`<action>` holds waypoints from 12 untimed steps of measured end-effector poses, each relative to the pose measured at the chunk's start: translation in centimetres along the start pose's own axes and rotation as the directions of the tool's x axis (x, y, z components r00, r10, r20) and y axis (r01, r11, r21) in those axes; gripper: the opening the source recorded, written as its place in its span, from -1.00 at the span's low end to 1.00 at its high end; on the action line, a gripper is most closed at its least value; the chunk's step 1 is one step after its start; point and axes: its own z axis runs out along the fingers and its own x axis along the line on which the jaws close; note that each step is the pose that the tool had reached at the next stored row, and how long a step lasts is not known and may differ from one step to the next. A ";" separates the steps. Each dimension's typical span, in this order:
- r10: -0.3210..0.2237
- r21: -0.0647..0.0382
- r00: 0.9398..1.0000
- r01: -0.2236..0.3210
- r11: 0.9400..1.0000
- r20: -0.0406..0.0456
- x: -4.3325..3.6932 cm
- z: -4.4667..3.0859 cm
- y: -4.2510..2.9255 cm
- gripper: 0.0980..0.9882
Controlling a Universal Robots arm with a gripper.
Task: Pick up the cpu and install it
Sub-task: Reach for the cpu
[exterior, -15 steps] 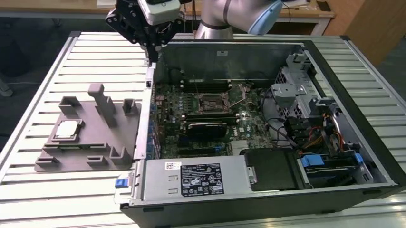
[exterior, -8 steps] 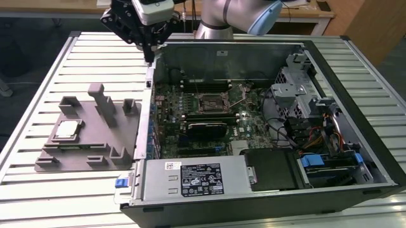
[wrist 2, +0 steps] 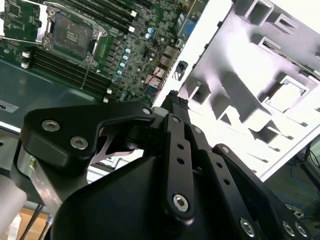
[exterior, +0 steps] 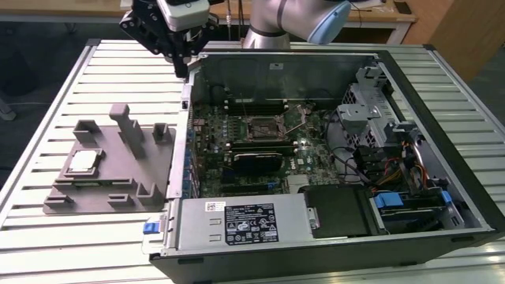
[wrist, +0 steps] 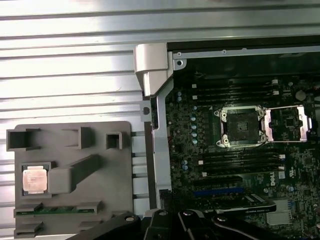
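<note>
Right now I am watching the claw [exterior: 180, 59] hanging over the far corner of the open computer case [exterior: 332, 260], at the exterior view's left. It is closed. The cpu [exterior: 83, 162] is lying flat in a square pocket of the grey fixture plate [exterior: 103, 201] on the slatted worktop [exterior: 47, 242], well apart from the claw. In the first wrist view the cpu [wrist: 34, 179] is showing its silver top. The motherboard socket [wrist: 239, 126] is standing open, its metal frame [wrist: 289, 123] flipped aside. A printed label [exterior: 251, 222] is sitting on the power supply [exterior: 197, 231], and I am finding its print too small to read.
</note>
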 end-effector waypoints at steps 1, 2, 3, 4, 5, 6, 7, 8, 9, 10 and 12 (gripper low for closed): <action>0.000 0.000 1.000 0.000 1.000 0.000 0.09 0.00 -0.01 -0.98; 0.000 0.000 1.000 0.000 1.000 0.000 0.16 0.00 -0.01 -0.98; 0.000 0.000 1.000 0.000 1.000 0.000 0.23 0.00 -0.02 -0.98; 0.000 0.000 1.000 0.000 1.000 0.000 0.31 0.00 -0.02 -0.98; 0.000 0.000 1.000 0.000 1.000 0.000 0.40 -0.01 -0.03 -0.98; 0.000 0.000 1.000 0.000 1.000 0.000 0.49 -0.01 -0.03 -0.98; 0.000 0.000 1.000 0.000 1.000 0.000 0.58 -0.01 -0.04 -0.98; 0.000 0.000 1.000 0.000 1.000 0.000 0.67 -0.01 -0.05 -0.98; 0.000 0.000 1.000 0.000 1.000 0.000 0.74 -0.01 -0.05 -0.98; 0.000 0.000 1.000 0.000 1.000 0.000 0.82 -0.01 -0.06 -0.98; 0.000 0.000 1.000 0.000 1.000 0.000 1.01 -0.02 -0.08 -0.98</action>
